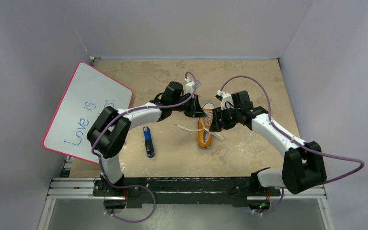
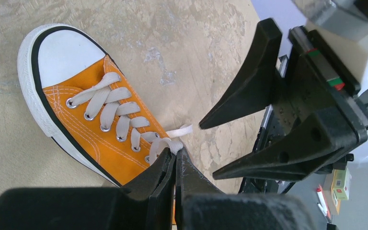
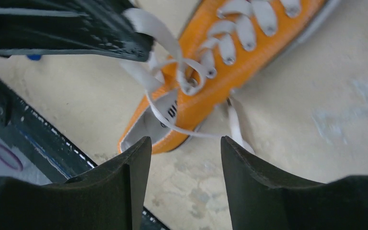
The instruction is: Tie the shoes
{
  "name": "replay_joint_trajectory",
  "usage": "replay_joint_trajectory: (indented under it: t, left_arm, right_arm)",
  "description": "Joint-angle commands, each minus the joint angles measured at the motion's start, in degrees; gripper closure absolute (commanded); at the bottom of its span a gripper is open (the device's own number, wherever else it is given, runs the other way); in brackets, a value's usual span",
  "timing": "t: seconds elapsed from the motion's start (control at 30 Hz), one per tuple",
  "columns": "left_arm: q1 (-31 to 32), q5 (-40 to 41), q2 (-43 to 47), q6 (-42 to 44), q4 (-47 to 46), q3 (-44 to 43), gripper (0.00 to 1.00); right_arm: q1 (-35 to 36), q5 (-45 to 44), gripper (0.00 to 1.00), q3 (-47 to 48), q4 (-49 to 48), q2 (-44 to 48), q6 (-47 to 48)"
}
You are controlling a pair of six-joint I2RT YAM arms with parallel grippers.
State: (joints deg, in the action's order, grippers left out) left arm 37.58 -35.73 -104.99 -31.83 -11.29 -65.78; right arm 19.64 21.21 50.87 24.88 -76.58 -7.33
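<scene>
**Pinching one lace while the other jaws wait, spread, beside the shoe**

The orange shoe (image 1: 204,138) lies flat on its sole near the middle of the table (image 1: 249,76), toe pointing away from the arm bases and heel toward them. Its white lace (image 3: 159,34) is threaded through all the eyelets but not tied in a bow. One strand rises from the top eyelets, another loops loosely across the shoe's opening, and the free ends trail onto the table on both sides of the shoe.

Just above the top eyelets, the left gripper (image 2: 176,154) has its jaws pressed together on the raised strand, pinching it right at the tips. The right gripper (image 3: 186,143) hovers just beside the shoe near its heel. Its jaws are spread with nothing between them, and the loose loop lies just beyond its tips.

Farther out on the shoe's left lie a blue stapler (image 1: 148,141) and, beyond that, a whiteboard (image 1: 88,112).

The grip looks shallow, so I judge that a sharp pull could let the strand slip free. Nothing holds the shoe down, so a hard pull could instead drag or tip it. The strands around the opening lie close and crossed, so the right jaws might close on the wrong one or catch the shoe's collar. The two grippers are also near each other above the shoe, so a careless reach could knock them together.
</scene>
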Motion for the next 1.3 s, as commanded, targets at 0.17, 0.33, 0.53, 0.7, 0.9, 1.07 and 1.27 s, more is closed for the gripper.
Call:
replay_joint_trajectory:
  t: [0.17,0.33,0.53,0.7,0.9,1.07,1.27]
  left_arm:
    - [0.08,-0.49,2.88,1.28,-1.63,-1.68,1.00]
    - [0.12,-0.52,3.32,1.16,-1.61,-1.19,1.00]
    - [0.05,-0.77,3.55,1.59,-1.06,-1.35,1.00]
    - [0.12,-0.92,3.65,1.68,-0.96,-1.76,1.00]
    - [0.05,-0.67,4.31,2.42,0.21,-1.87,1.00]
    - [0.08,-0.66,4.44,2.65,0.95,-1.85,1.00]
    - [0.11,1.40,7.38,3.06,2.68,1.08,1.00]
  right_arm:
    - [-6.52,26.45,0.46,-10.56,-20.78,0.72,8.86]
    - [-7.82,28.83,0.48,-11.26,-20.91,-1.41,8.88]
    - [-7.85,27.29,0.53,-8.71,-18.12,-7.36,9.27]
    - [-7.79,26.27,0.67,-8.93,-17.68,-7.38,8.69]
    - [-7.86,24.05,0.79,-10.88,-16.93,-2.27,4.25]
    - [-7.88,24.55,0.93,-12.85,-20.05,-1.12,0.81]
    - [-7.92,24.38,1.00,-9.59,-18.97,-2.32,-4.67]
